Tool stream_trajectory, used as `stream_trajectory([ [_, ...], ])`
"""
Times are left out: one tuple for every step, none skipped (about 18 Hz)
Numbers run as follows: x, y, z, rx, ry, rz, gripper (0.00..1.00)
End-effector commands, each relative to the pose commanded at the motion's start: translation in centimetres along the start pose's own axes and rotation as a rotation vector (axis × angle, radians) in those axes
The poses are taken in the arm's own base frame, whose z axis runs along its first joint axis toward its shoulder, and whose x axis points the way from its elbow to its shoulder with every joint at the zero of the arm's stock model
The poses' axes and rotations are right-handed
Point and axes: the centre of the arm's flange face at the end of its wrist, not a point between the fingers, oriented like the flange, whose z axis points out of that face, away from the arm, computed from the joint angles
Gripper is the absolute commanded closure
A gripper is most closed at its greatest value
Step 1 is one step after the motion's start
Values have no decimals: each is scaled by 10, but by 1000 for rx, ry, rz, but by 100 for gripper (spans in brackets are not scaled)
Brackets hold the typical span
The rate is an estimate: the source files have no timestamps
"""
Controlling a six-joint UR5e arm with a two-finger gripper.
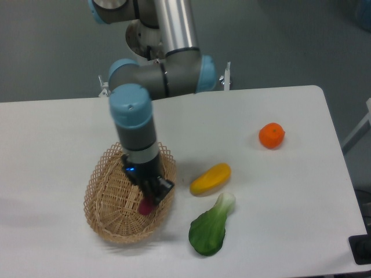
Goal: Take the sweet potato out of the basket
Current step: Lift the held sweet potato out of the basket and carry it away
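Note:
The oval tan wicker basket (110, 200) sits at the front left of the white table. My gripper (149, 200) is above its right side. A small magenta-red piece of the sweet potato (145, 206) shows right at the fingertips, above the basket. The black fingers stand around the tuber, and most of it is hidden behind them. I cannot tell whether the fingers are closed on it or whether it is off the basket floor.
A plump yellow-orange vegetable (210, 179) lies just right of the basket. A green leafy bok choy (211, 227) lies in front of it. A round orange fruit (271, 135) sits at the right. The table's front edge is close below the basket.

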Motion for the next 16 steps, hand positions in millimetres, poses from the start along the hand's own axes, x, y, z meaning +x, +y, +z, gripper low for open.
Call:
stream_trajectory([
  [-13, 15, -7, -4, -3, 11, 86],
  [-26, 29, -13, -7, -1, 18, 86],
  [-40, 43, -20, -1, 2, 24, 86],
  [-53, 56, -26, 3, 7, 33, 86],
  [-64, 67, -28, -1, 16, 45, 86],
  [-77, 81, -32, -8, 20, 49, 86],
  [-89, 95, -35, -12, 29, 55, 86],
  [-100, 109, -37, -16, 33, 68, 86],
  [-109, 122, -38, -21, 31, 84, 86],
  [-115, 133, -38, -27, 33, 97, 86],
  [-120, 144, -37, -34, 40, 105, 86],
  [-125, 153, -37, -36, 43, 119, 86],
  [-130, 162, -38, -38, 40, 130, 86],
  [-133, 167, -38, -40, 39, 138, 86],
  [-135, 172, -38, -42, 38, 138, 86],
  [-136, 172, -39, -42, 37, 139, 86],
])
